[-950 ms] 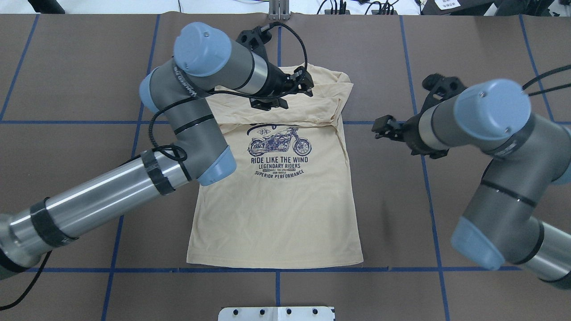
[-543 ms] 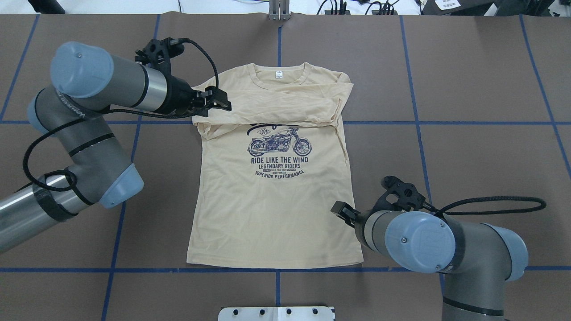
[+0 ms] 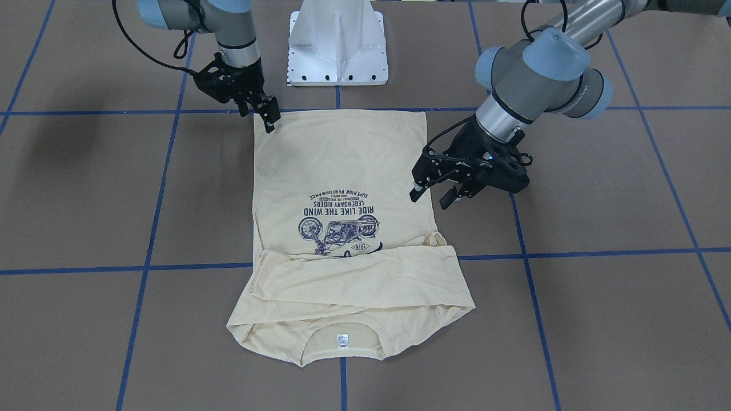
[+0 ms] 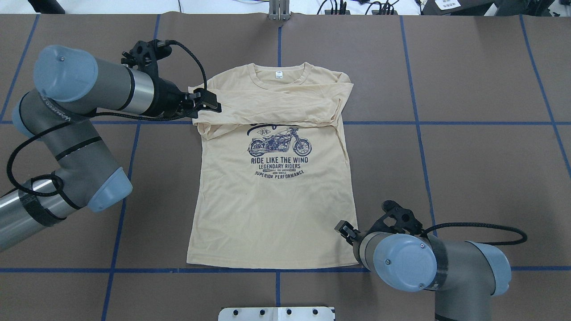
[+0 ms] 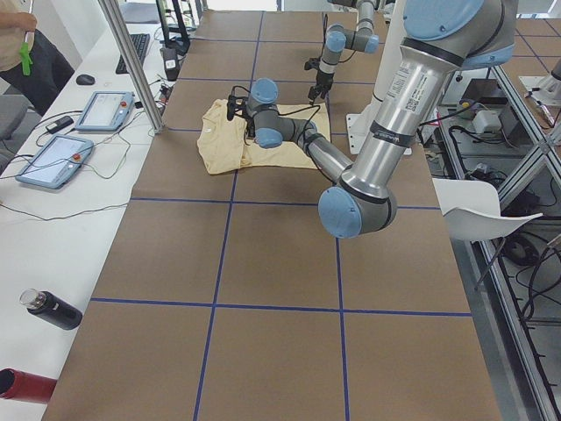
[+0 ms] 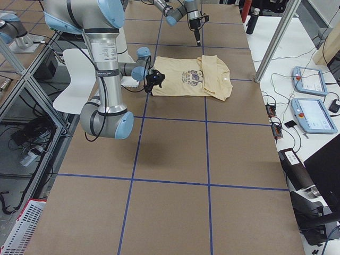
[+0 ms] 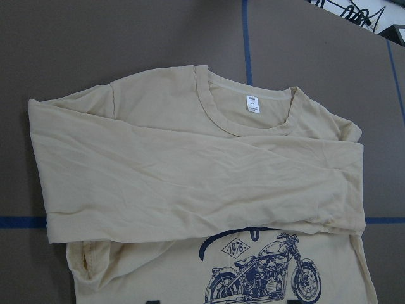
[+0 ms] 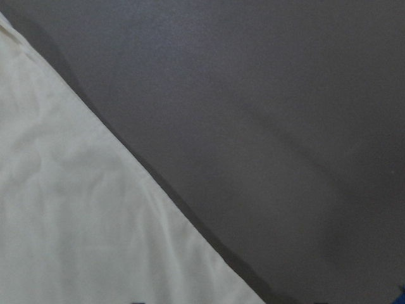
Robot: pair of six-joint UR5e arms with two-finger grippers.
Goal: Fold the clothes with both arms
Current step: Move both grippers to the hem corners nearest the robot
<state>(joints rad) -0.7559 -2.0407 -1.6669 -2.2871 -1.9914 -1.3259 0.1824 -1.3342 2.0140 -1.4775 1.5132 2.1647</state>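
The cream-yellow T-shirt (image 4: 276, 214) lies flat, print up, with both long sleeves folded across the chest above the navy motorcycle print (image 4: 279, 147). Its white neck label (image 4: 279, 75) faces the far edge. My left gripper (image 4: 209, 101) is open and empty, hovering at the shirt's shoulder by the folded sleeve edge; in the front view (image 3: 429, 198) its fingers stand apart. My right gripper (image 4: 343, 229) looks open and sits at the hem's corner, also in the front view (image 3: 267, 119). The left wrist view shows the collar and sleeves (image 7: 190, 177), the right wrist view the side edge (image 8: 76, 240).
The brown table (image 4: 468, 156) carries a grid of blue tape lines. The white pedestal base (image 3: 337, 45) stands at the robot's edge behind the hem. Tablets (image 5: 57, 158) and bottles (image 5: 53, 309) lie on a side table beyond the far edge.
My left gripper has drawn back from over the collar to the shirt's left shoulder. My right arm has swung from beside the folded sleeves to the hem's corner. The shirt has not moved.
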